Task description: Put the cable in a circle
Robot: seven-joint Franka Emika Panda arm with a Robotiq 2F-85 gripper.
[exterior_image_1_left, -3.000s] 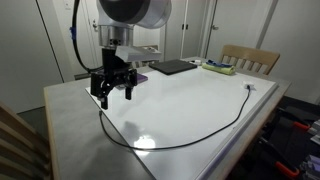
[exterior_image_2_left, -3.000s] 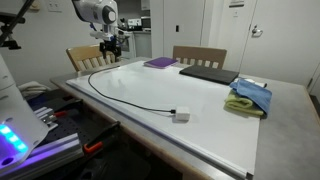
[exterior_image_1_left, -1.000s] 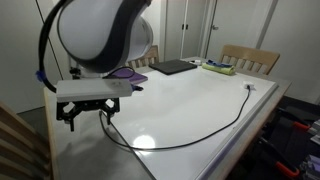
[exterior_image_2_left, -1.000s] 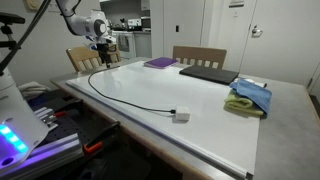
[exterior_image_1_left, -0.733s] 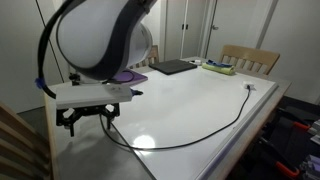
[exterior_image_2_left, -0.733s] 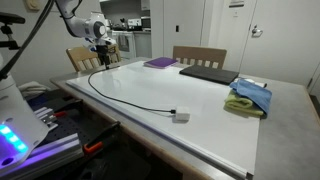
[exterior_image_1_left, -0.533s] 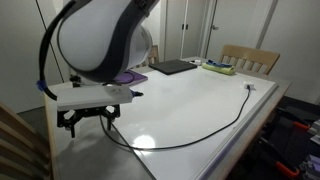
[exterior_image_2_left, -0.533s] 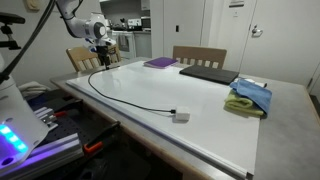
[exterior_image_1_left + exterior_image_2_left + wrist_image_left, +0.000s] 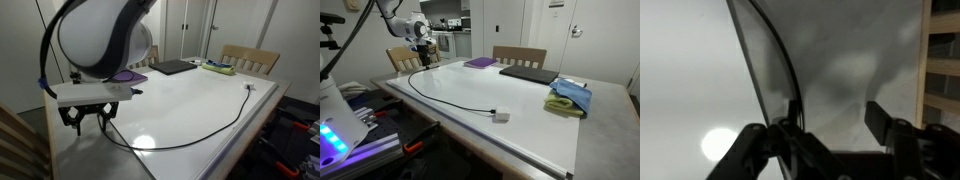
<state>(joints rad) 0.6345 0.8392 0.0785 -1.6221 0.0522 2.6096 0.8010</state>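
The black gripper point(image 9: 88, 124) has dropped a touch closer to the white surface point(image 9: 190, 100) since a second ago. Its fingers point(image 9: 895, 140) are apart, not clamped on anything. The thin black cable point(image 9: 190, 143) passes between them, right by the frame-left finger in the wrist view. From there it sweeps in an open curve from lower left to the right edge.

Cable point(image 9: 790, 72) end behind fingers point(image 9: 752, 150)

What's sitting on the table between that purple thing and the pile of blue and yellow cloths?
A flat dark item, maybe a closed laptop, lies between the purple thing and the cloths; an exterior view shows it.
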